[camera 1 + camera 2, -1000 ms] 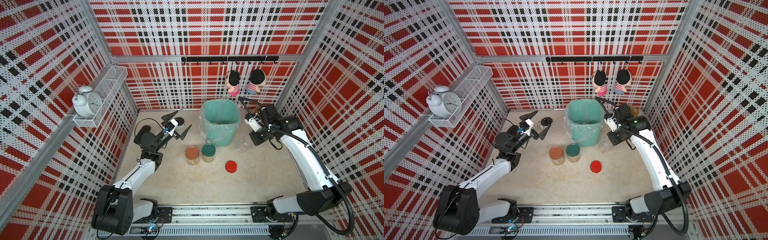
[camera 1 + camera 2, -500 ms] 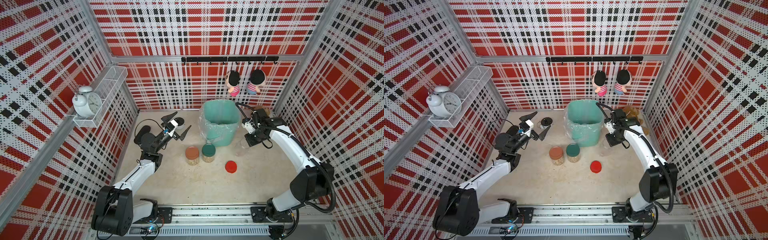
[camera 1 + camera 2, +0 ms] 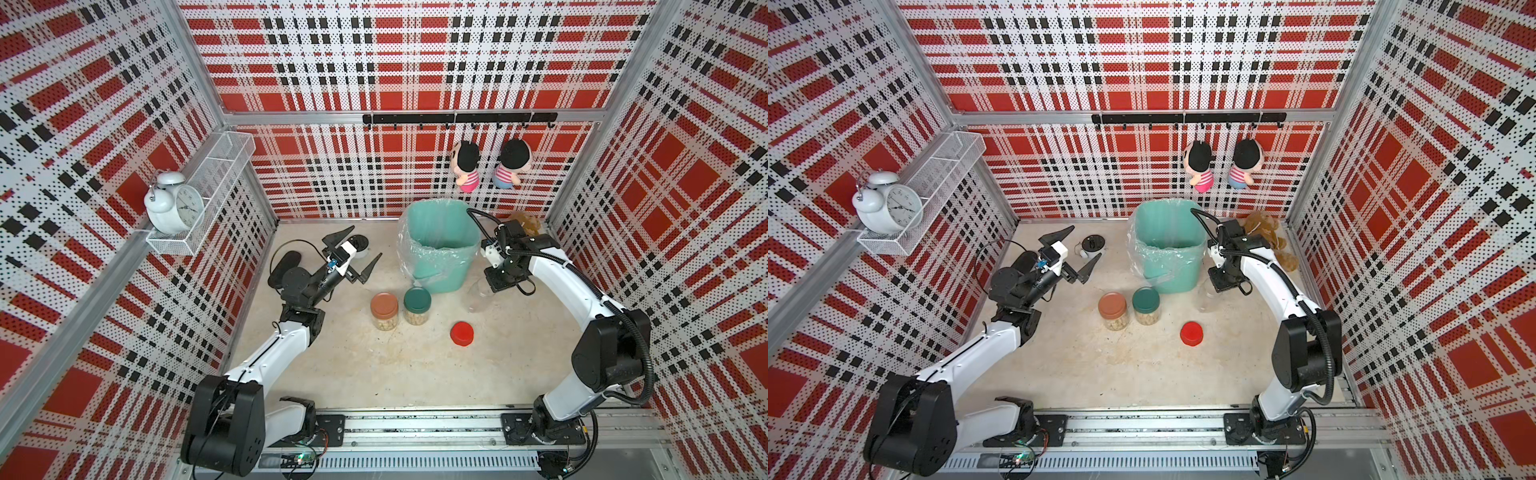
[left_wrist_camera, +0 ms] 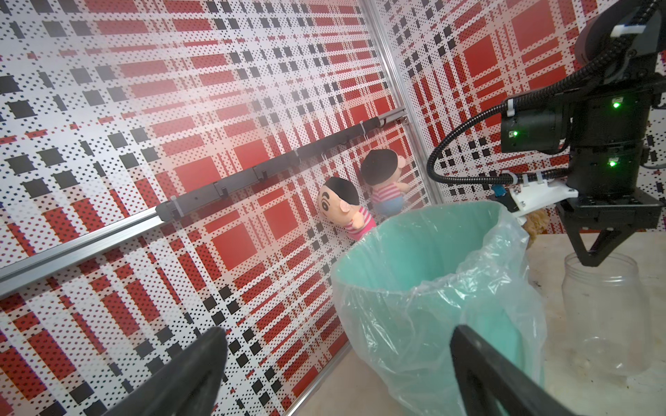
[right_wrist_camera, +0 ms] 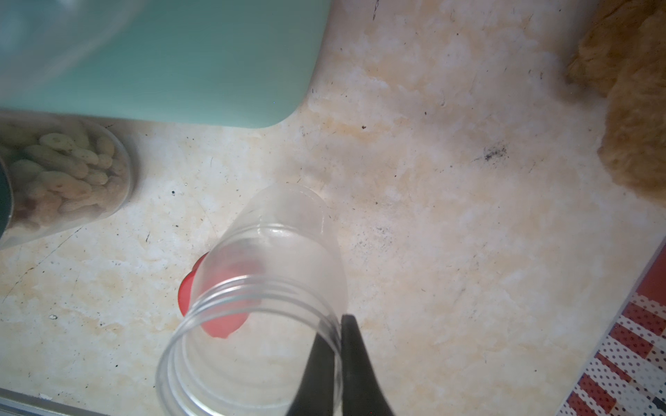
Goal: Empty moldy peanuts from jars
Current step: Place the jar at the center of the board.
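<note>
The right gripper (image 4: 591,258) is closed on the rim of the empty jar (image 3: 477,296), its fingers pinching the clear wall at the open mouth. The jar sits just beside the teal bin (image 3: 440,270), on the right arm's side, and appears to stand upright on the worktop (image 3: 374,374), though its clear base is hard to make out from above. Its red lid (image 3: 462,333) lies flat on the worktop nearby, apart from it. The brown-lidded jar (image 3: 384,309) and the green-lidded jar (image 3: 417,305) stand side by side in front of the bin, both capped and with peanuts (image 5: 61,176) inside. The left gripper (image 3: 367,241) is spread wide and holds nothing, raised over the far left part of the worktop, well apart from the jars.
</note>
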You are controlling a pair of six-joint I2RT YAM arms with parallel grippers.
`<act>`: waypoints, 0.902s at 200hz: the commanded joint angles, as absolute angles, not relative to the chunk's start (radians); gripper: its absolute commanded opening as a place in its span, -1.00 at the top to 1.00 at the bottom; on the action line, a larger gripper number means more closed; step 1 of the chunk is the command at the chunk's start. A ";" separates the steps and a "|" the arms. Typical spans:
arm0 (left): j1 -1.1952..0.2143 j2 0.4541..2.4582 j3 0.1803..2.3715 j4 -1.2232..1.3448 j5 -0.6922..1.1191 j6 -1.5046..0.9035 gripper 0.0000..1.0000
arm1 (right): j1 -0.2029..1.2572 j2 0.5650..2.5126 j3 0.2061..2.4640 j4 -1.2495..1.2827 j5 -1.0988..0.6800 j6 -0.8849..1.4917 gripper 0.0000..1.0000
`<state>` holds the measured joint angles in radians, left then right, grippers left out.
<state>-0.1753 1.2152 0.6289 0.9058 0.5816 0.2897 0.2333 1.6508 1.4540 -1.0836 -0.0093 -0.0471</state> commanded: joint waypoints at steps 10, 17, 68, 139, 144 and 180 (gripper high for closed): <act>-0.170 1.187 0.624 0.878 0.565 0.306 -0.96 | 0.242 1.676 1.438 -1.077 0.023 -0.041 0.80; -0.170 1.184 0.626 0.874 0.564 0.308 -0.96 | 0.245 1.677 1.436 -1.076 0.027 -0.040 0.78; -0.178 1.170 0.627 0.838 0.554 0.327 -0.97 | 0.256 1.676 1.433 -1.065 0.029 -0.040 0.34; -0.186 1.154 0.637 0.773 0.550 0.359 -0.97 | 0.255 1.576 1.436 -1.037 0.002 -0.031 -0.23; -0.186 1.152 0.637 0.769 0.549 0.361 -0.96 | 0.255 1.567 1.438 -1.037 0.000 -0.030 -0.29; -0.186 1.131 0.629 0.750 0.537 0.363 -0.96 | 0.231 1.488 1.444 -1.009 -0.041 -0.030 -1.00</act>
